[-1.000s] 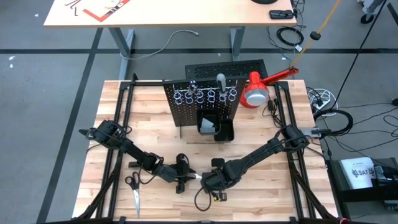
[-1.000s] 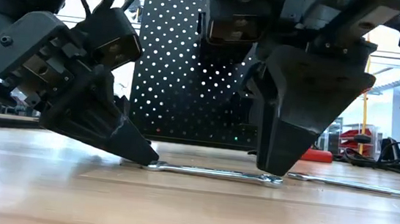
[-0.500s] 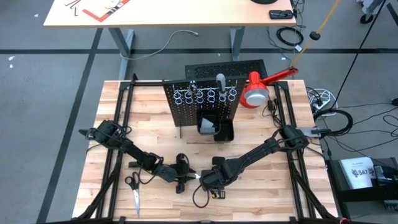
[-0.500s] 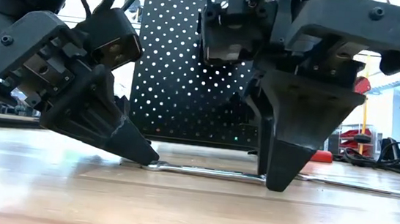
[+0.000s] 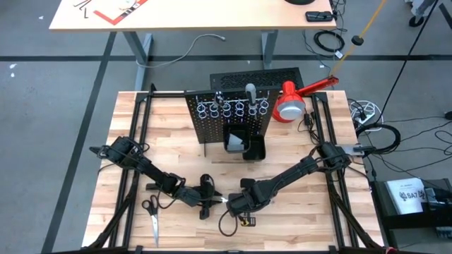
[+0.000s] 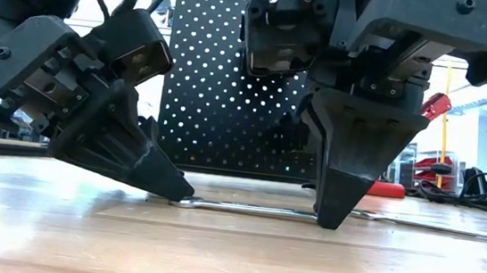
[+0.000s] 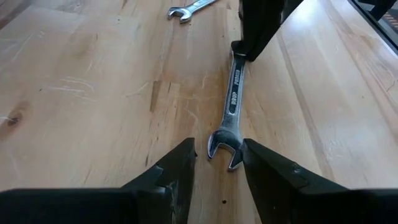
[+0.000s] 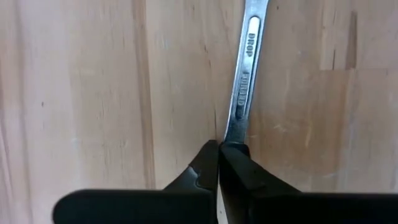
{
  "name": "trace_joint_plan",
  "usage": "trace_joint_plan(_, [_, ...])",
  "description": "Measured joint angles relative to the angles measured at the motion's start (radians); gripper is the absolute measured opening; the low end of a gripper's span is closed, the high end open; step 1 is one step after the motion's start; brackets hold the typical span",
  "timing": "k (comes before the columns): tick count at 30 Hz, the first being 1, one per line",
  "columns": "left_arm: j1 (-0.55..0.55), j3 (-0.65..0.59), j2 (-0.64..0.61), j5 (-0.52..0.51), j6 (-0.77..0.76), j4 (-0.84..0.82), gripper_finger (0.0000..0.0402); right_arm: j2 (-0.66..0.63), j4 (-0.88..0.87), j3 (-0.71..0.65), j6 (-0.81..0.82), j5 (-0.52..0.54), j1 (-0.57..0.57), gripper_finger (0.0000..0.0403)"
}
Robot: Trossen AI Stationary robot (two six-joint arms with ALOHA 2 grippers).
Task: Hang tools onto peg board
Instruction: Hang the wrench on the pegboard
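Note:
A thin silver wrench [image 7: 234,93] lies flat on the wooden table [image 5: 176,141] near its front middle. My left gripper [image 7: 219,163] is open and slants down, one fingertip on each side of the wrench's open-jaw end [image 7: 224,148]; whether they touch it I cannot tell. My right gripper [image 8: 219,152] points down, shut, at the wrench's other end. A second wrench [image 6: 450,229] lies farther off. The peg board [image 5: 229,116] stands upright at the back with silver rings and a black bin [image 5: 246,146]. My right gripper stands with its shut fingertips [image 6: 330,218] on the end of the wrench's shaft [image 8: 236,127] opposite the open jaw. The fingers come from above, pointing down. One fingertip covers that end; the wrench is not between the fingers and lies flat on the table.
Black-handled scissors [image 5: 152,215] lie at the front left. A red-handled thing with a white head [image 5: 291,106] sits by the peg board's right side. A flat black slotted panel [image 5: 258,74] lies behind the board.
My right gripper has come down a little onto the wrench's far end, and its tip now hides the ring end that showed before. The wrench has stayed flat where it was.

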Motion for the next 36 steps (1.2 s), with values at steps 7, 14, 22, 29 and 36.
trace_joint_plan(7, [0.002,-0.001,-0.050,-0.004,0.051,-0.013,0.0146,0.005,-0.034,0.043,-0.008,0.052,0.018,0.0000])
trace_joint_plan(14, [0.001,-0.002,-0.124,-0.015,0.098,-0.039,0.0146,0.016,-0.094,0.118,-0.028,0.106,0.029,0.0001])
trace_joint_plan(22, [0.001,-0.001,-0.200,-0.015,0.099,-0.114,0.0146,0.016,-0.158,0.184,-0.031,0.145,0.037,0.0001])
trace_joint_plan(29, [-0.002,0.000,-0.221,0.026,0.097,-0.164,0.0146,0.012,-0.194,0.240,-0.039,0.172,0.041,0.0001])
trace_joint_plan(36, [-0.002,0.000,-0.221,0.107,0.097,-0.173,0.0146,0.010,-0.208,0.258,-0.038,0.192,0.041,0.0000])
